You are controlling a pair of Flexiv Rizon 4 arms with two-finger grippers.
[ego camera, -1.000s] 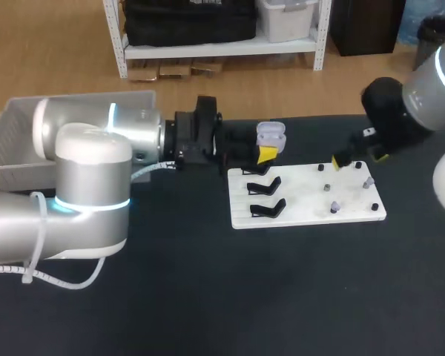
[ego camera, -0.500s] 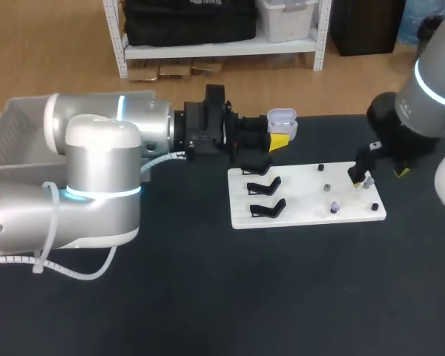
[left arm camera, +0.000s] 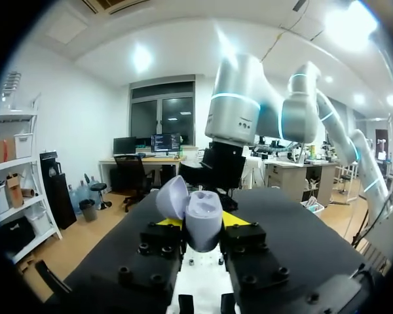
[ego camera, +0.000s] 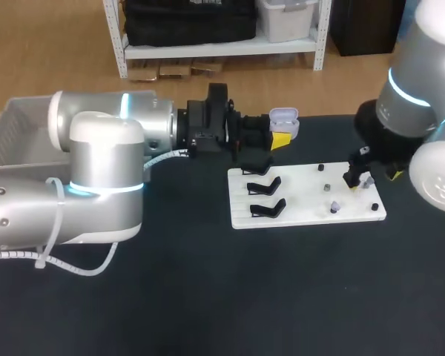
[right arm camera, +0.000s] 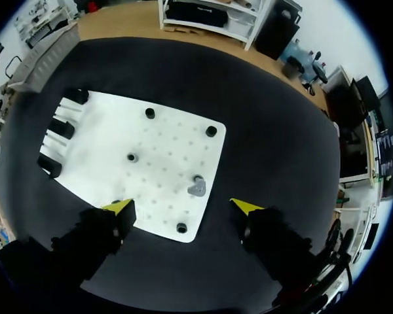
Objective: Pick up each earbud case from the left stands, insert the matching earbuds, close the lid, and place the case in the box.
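Two grippers: the left gripper (ego camera: 280, 135) is clamped on the earbud case (ego camera: 283, 119). The right gripper (ego camera: 372, 176) has its fingers spread and nothing between them.
Case location: up off the table in the left fingers, over the far edge of the white board (ego camera: 304, 213), just past the three black stands (ego camera: 263, 189).
Case attitude: the left wrist view shows the earbud case (left arm camera: 202, 221) upright with its mouth facing up and the lid swung back to one side. The fingers pinch its narrow width. The long axis looks roughly level, not certain.
Why held so: my guess is the open mouth is being offered up so an earbud can drop straight in.
Right arm: hangs low over the board's right part, fingers pointing down.
Earbud: the right wrist view shows a small grey earbud (right arm camera: 196, 188) on the board, just ahead of the open fingers. Likely the next thing to be picked.
Stands: all three look empty.
Box: the pale bin (ego camera: 15, 126) sits far left, mostly behind the left arm, well apart from the case.
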